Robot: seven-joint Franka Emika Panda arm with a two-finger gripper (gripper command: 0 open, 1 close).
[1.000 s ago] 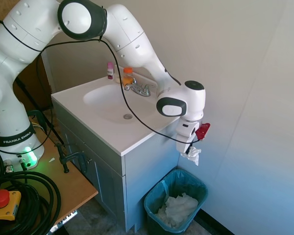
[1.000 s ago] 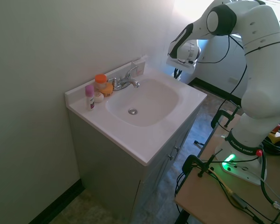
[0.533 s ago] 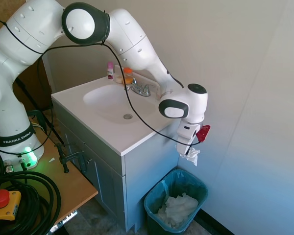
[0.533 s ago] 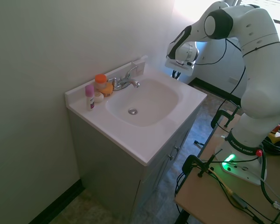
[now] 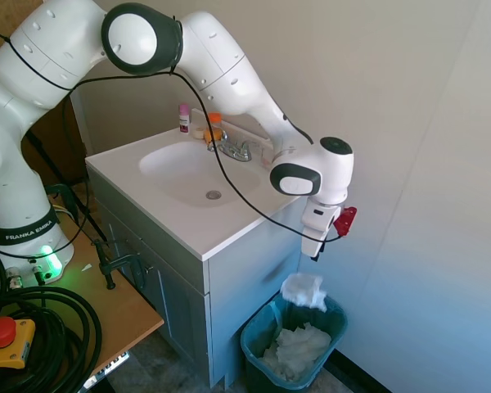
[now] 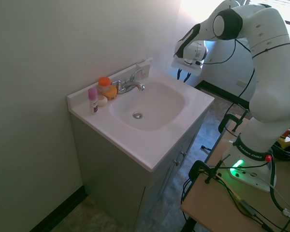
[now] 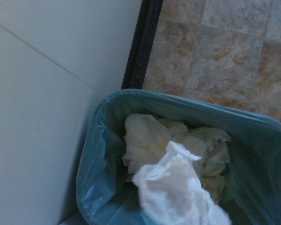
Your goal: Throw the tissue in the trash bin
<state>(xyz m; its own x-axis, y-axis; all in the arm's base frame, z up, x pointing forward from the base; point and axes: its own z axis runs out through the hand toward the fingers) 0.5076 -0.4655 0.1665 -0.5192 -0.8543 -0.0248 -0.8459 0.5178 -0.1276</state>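
**Tissue in mid-air over the bin**

So the tissue (image 5: pixel 304 291) is loose in the air, right below the pincer (image 5: pixel 317 252) and clear of it, with a visible gap between the two. It sits just above the rim of the trash bin (image 5: pixel 258 340), over the bin's back edge, not resting on anything as far as I can see. The pincer hangs off the end of the white arm (image 5: pixel 229 74), pointing down, beside the corner of the sink cabinet (image 5: pixel 245 278) and near the wall (image 5: pixel 409 164). Its fingers look spread apart with nothing between them (they're small and dark in the first exterior view, so that's a so-so read, but there's clearly no paper in them).

The bin has a teal-green bag lining it and stands on the floor between the cabinet side and the wall. Inside it there's already a heap of crumpled white paper (image 5: pixel 297 348). In the wrist view you look straight down into the trash bin (image 7: pixel 96 154): the tissue (image 7: pixel 175 194) shows up big and blurry in front, over the paper heap (image 7: pixel 145 140), with tiled floor (image 7: pixel 225 56) and a dark baseboard (image 7: pixel 140 47) beyond the rim.

Up on the white sink top (image 5: pixel 188 221) there's a chrome faucet (image 5: pixel 233 150), an orange-capped bottle (image 5: pixel 215 127) and a small pink-capped bottle (image 5: pixel 184 117) at the back by the wall, all well apart from the pincer. The second exterior view shows the white pincer (image 6: pixel 182 74) with its two dark fingers hanging down past the far corner of the sink top; the tissue and bin are hidden behind the cabinet there.
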